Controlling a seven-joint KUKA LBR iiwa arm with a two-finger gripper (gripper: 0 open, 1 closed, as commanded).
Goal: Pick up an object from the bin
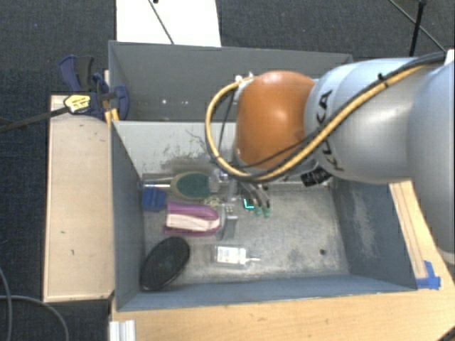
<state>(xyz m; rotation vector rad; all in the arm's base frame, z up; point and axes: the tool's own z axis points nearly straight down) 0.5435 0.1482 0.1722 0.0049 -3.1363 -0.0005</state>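
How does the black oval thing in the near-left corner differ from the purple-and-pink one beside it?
The black oval thing is one dark colour; the purple-and-pink thing is bright and two-toned. The black oval thing lies diagonally in the corner; the purple-and-pink thing lies crosswise, nearer the middle. Both rest on the bin floor, at the view's left.

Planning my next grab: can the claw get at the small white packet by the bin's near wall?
Probably yes. The small white packet lies alone on the bin floor, clear of the black oval brush, with the claw just beyond it and nothing between them.
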